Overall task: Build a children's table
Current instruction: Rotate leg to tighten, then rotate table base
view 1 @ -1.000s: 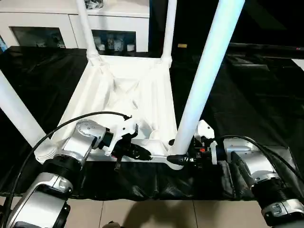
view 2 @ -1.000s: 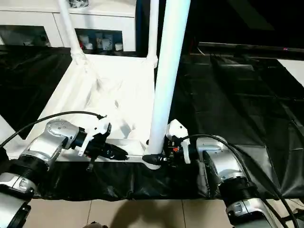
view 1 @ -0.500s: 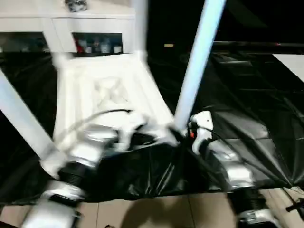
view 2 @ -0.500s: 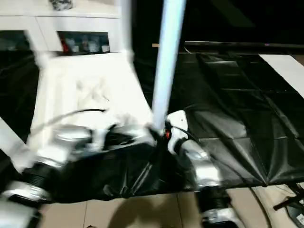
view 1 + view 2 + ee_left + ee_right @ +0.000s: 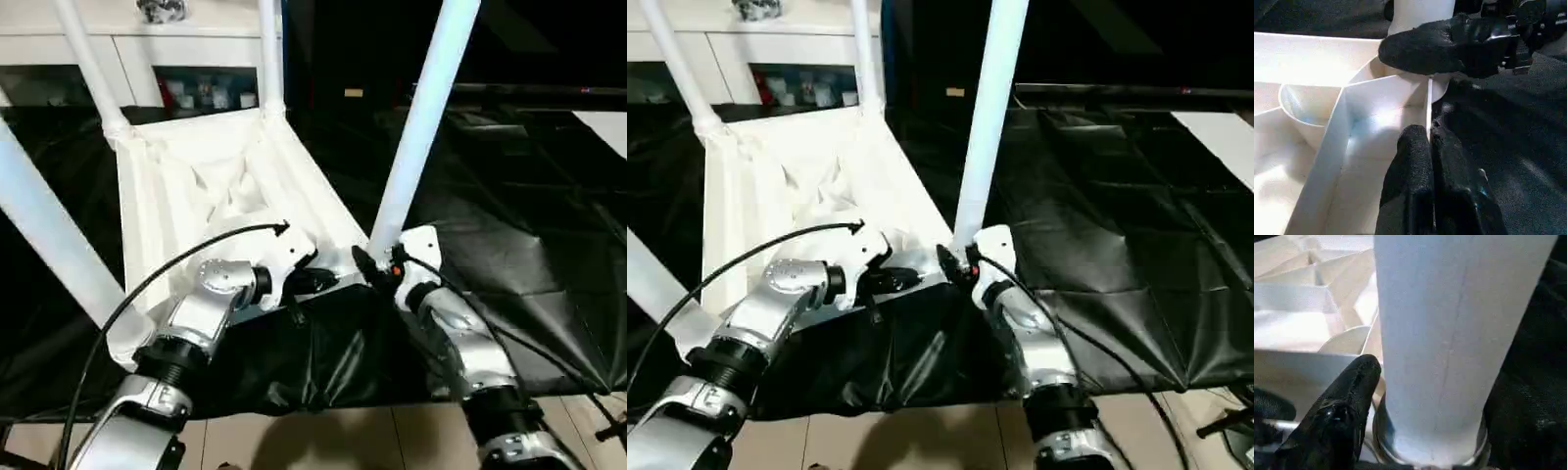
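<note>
Left claw [image 5: 1429, 147]: clenched on the thin upright rim wall of the children's table [image 5: 211, 186]; in the left wrist view one black finger [image 5: 1410, 161] sits inside the rim and the other outside it, with the white edge pinched between them.
Right claw [image 5: 370, 269]: at the foot of the near-right leg [image 5: 421, 117]; a black finger [image 5: 1339, 416] lies against the leg just above its corner socket. I cannot tell whether this claw grips the leg or merely presses it.
Claws together: close to each other along the same near edge of the white top; the right claw's finger crosses the left wrist view just beyond the left claw.
Children's table: upside down on the desk [image 5: 529, 196], ribbed underside [image 5: 220, 191] facing up, turned at an angle to the desk's front edge.
Legs: four white tubes rise from the corner sockets; near-left leg [image 5: 49, 240] slants out toward the robot's left, two far legs [image 5: 88, 59] stand at the back corners.
Desk: covered with a creased black sheet that hangs over the near edge.
Behind: a white cabinet [image 5: 147, 49] with glass doors, small items on its shelf.
Below: pale tiled floor [image 5: 323, 441] under the forearms.
</note>
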Robot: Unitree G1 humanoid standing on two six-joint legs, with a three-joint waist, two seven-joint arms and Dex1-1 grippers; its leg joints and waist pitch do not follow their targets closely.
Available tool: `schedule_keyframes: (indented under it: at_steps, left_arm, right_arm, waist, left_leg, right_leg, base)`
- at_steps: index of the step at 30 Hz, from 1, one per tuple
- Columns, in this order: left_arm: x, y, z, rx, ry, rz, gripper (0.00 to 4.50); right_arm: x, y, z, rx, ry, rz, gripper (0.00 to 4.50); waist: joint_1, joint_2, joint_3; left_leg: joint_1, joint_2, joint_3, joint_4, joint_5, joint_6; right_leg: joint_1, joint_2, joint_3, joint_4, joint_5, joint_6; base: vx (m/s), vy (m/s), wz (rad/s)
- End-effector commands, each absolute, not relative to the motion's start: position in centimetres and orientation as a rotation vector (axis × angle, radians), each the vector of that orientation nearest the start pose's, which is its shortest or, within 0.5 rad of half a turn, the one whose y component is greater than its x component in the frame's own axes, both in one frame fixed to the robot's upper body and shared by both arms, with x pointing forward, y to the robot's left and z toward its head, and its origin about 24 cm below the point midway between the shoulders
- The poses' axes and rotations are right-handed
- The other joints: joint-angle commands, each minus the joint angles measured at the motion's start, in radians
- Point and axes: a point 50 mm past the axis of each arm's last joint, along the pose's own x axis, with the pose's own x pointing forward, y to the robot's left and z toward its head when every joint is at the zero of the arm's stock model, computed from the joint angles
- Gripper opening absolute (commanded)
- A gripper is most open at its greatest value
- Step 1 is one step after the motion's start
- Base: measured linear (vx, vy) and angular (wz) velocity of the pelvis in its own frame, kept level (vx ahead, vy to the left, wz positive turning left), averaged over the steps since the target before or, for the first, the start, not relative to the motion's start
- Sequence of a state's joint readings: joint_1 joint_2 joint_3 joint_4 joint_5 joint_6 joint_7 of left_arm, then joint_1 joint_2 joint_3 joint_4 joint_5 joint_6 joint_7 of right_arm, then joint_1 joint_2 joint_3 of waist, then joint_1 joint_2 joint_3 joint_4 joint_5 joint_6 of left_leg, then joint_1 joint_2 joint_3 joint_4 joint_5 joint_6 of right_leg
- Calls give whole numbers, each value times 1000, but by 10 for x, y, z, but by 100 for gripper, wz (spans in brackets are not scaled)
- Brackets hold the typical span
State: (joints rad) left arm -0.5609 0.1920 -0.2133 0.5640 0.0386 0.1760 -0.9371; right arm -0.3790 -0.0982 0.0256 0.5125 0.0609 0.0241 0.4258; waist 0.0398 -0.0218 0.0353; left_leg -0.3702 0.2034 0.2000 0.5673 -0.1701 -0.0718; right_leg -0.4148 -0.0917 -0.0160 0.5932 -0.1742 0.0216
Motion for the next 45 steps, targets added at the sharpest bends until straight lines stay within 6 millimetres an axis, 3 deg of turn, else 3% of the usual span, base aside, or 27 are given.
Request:
schedule_keyframes:
  at_steps: [1,5,7,9,10,12,17,18,19,20,21,23,26,27,29,31,33,35,38,40,41,44,45]
  left_arm:
    - [314,94,32,242,402,-1138,0]
    - [313,96,32,243,402,-1132,0]
    - [313,95,31,243,403,-1137,0]
    - [312,95,31,239,404,-1144,0]
    - [312,95,31,246,403,-1151,0]
    - [312,94,31,251,402,-1156,0]
    - [315,92,37,272,325,-1138,0]
    - [315,92,40,257,310,-1137,27]
    - [317,91,46,221,280,-1127,43]
    - [317,91,55,155,244,-1118,54]
    - [317,91,56,147,241,-1117,54]
    - [311,94,68,55,197,-1145,59]
    - [290,106,77,-46,184,-1204,97]
    - [281,112,76,-61,200,-1212,97]
    - [263,125,71,-71,248,-1241,119]
    - [255,129,70,-93,267,-1258,134]
    - [241,141,68,-126,319,-1267,139]
    - [229,150,68,-145,356,-1265,165]
    - [215,167,66,-149,377,-1213,186]
    - [210,172,66,-147,383,-1203,196]
    - [201,184,66,-142,395,-1169,223]
    - [190,197,65,-137,423,-1137,234]
    - [186,200,66,-131,434,-1134,234]
  right_arm:
    - [312,-132,29,-31,162,533,355]
    - [297,-162,41,-17,141,664,355]
    - [289,-170,43,-17,149,714,355]
    - [280,-180,44,-23,165,761,355]
    - [269,-192,45,-42,193,807,355]
    - [264,-198,45,-53,211,822,355]
    - [255,-207,44,-64,240,825,355]
    - [254,-205,44,-58,245,832,363]
    - [253,-202,44,-49,248,846,365]
    - [251,-197,45,-36,250,867,365]
    - [251,-196,45,-34,250,869,365]
    - [251,-186,46,-16,247,897,365]
    - [255,-169,46,8,230,927,365]
    - [257,-164,47,17,225,935,365]
    - [262,-155,47,23,225,951,365]
    - [264,-153,47,35,227,957,365]
    - [271,-148,47,44,224,949,365]
    - [278,-146,46,30,220,922,365]
    - [297,-149,44,-1,215,790,365]
    - [304,-153,44,-22,205,725,365]
    - [318,-162,47,-19,186,583,365]
    - [329,-171,50,35,173,482,365]
    - [332,-173,50,36,172,456,365]
  waist:
    - [3,-15,-48]
    - [18,-19,-47]
    - [21,-21,-48]
    - [24,-23,-45]
    - [23,-20,-46]
    - [24,-25,-45]
    - [23,-26,-44]
    - [23,-26,-45]
    - [24,-17,-45]
    - [23,-21,-45]
    - [25,-14,-49]
    - [23,-11,-53]
    - [17,-12,-54]
    - [11,-10,-52]
    - [9,-13,-52]
    - [4,-7,-47]
    - [10,-16,-45]
    - [13,-10,-44]
    - [7,-14,-39]
    - [6,-11,-39]
    - [6,-9,-40]
    - [6,-8,-41]
    - [7,-12,-40]
  left_leg:
    - [4,16,-10,-68,-310,27]
    - [5,19,-7,-63,-288,58]
    - [1,17,-7,-62,-274,66]
    - [2,19,-7,-61,-283,72]
    - [2,17,-8,-62,-284,71]
    - [0,17,-8,-62,-297,70]
    - [3,18,-10,-61,-316,59]
    - [0,18,-11,-62,-309,59]
    - [2,18,-11,-62,-306,58]
    - [0,18,-10,-61,-299,59]
    - [-1,21,-11,-62,-287,57]
    - [-2,24,-11,-61,-260,57]
    - [-7,25,-10,-60,-233,66]
    - [-2,24,-7,-57,-233,75]
    - [-5,26,-9,-58,-215,78]
    - [1,24,-3,-59,-237,71]
    - [5,26,-4,-62,-267,48]
    - [8,26,-6,-65,-284,29]
    - [7,23,-6,-70,-309,6]
    - [8,22,-7,-70,-312,-5]
    - [14,21,-6,-68,-314,-15]
    - [16,20,-5,-66,-321,-17]
    - [16,18,-2,-65,-320,-14]
  right_leg:
    - [35,-27,17,-80,-318,-146]
    - [41,-27,19,-80,-281,-146]
    - [44,-27,17,-79,-282,-145]
    - [39,-28,17,-83,-318,-139]
    - [41,-27,17,-83,-322,-139]
    - [40,-28,16,-88,-359,-131]
    - [32,-28,16,-95,-429,-106]
    - [34,-28,15,-94,-417,-107]
    - [33,-28,15,-93,-411,-110]
    - [35,-27,15,-91,-385,-121]
    - [38,-28,15,-84,-333,-145]
    - [41,-25,13,-71,-234,-186]
    - [45,-26,12,-60,-165,-222]
    - [39,-21,12,-61,-160,-226]
    - [43,-24,11,-55,-152,-223]
    - [34,-15,14,-66,-192,-208]
    - [30,-16,14,-67,-242,-196]
    - [29,-18,15,-66,-265,-188]
    - [27,-15,15,-70,-290,-177]
    - [25,-18,16,-69,-307,-167]
    - [22,-16,18,-70,-308,-159]
    - [21,-11,18,-67,-292,-150]
    - [21,-9,19,-67,-286,-145]
  base:
    - [0,0,0]
    - [0,0,0]
    - [0,0,0]
    - [0,0,0]
    - [0,0,0]
    - [0,0,0]
    - [0,0,0]
    - [0,0,0]
    - [0,0,0]
    - [0,0,0]
    - [0,0,0]
    - [0,0,0]
    - [0,0,0]
    - [0,0,0]
    - [0,0,0]
    - [0,0,0]
    - [0,0,0]
    - [0,0,0]
    - [0,0,0]
    - [0,0,0]
    - [0,0,0]
    - [0,0,0]
    - [0,0,0]
